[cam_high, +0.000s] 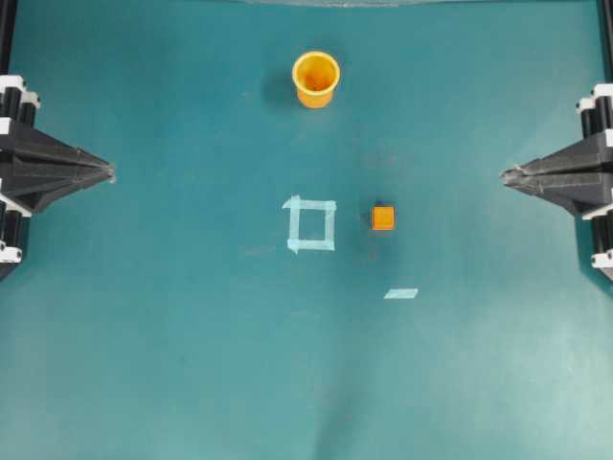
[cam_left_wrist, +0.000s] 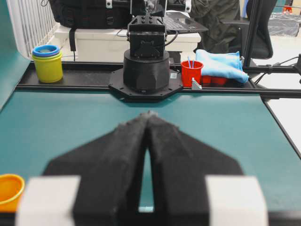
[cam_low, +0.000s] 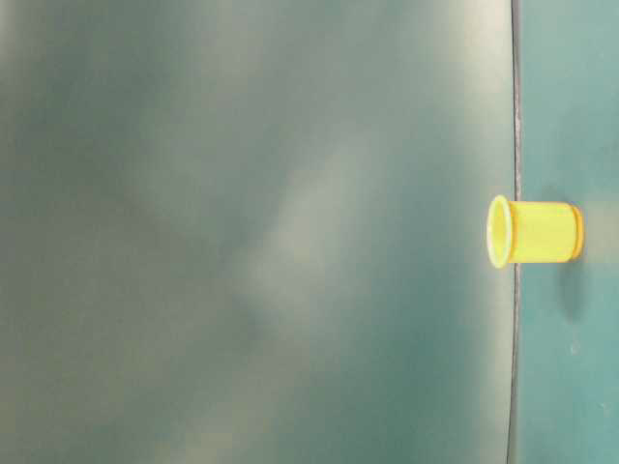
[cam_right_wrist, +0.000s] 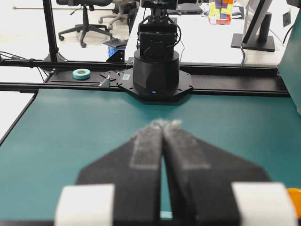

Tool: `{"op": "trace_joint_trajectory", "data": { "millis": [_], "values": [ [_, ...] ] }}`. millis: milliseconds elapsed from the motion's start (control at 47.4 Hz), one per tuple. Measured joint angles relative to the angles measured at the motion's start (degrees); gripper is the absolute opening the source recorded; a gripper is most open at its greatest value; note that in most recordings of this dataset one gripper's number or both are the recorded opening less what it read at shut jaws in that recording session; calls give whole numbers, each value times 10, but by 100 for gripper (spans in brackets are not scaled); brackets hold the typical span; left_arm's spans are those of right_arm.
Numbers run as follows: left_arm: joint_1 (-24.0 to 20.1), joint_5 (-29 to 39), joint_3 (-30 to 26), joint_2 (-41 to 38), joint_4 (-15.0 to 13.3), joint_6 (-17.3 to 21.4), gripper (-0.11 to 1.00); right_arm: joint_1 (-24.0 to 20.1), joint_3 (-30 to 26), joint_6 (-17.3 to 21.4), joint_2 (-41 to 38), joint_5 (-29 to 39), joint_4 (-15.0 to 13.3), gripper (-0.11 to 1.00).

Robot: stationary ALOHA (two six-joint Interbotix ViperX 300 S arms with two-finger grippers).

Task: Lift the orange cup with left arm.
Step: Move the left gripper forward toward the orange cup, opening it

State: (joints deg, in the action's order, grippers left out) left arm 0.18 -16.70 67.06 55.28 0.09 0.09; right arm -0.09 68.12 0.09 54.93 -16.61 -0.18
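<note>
The orange cup [cam_high: 316, 79] stands upright on the teal table near the far edge, about at centre. In the table-level view the orange cup [cam_low: 535, 231] appears turned sideways at the right. Its rim also shows as the orange cup [cam_left_wrist: 9, 189] at the lower left of the left wrist view. My left gripper [cam_high: 110, 173] rests at the left edge, shut and empty, well away from the cup; its tips meet in the left wrist view [cam_left_wrist: 149, 114]. My right gripper [cam_high: 505, 175] sits at the right edge, shut and empty [cam_right_wrist: 165, 123].
A small orange cube [cam_high: 383, 218] lies right of a pale tape square [cam_high: 311, 224] at mid-table, with a tape strip [cam_high: 401, 293] nearer the front. Beyond the table stand stacked cups [cam_left_wrist: 47, 62], a red cup [cam_left_wrist: 191, 73] and a blue cloth [cam_left_wrist: 222, 64].
</note>
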Motion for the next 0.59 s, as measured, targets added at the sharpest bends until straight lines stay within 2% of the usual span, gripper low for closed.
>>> {"op": "trace_joint_trajectory", "data": {
  "millis": [63, 169, 338, 591],
  "values": [
    [-4, 19, 0, 0, 1, 2, 4, 0, -2, 0, -1, 1, 0, 0],
    [-26, 47, 0, 0, 3, -3, 4, 0, -10, 2, -3, 5, 0, 0],
    [-64, 63, 0, -1, 4, -9, 11, 0, -13, 2, -7, 8, 0, 0],
    [-103, 63, 1, -39, 4, -10, 38, 0, -12, 2, -11, 13, 0, 0]
  ]
}}
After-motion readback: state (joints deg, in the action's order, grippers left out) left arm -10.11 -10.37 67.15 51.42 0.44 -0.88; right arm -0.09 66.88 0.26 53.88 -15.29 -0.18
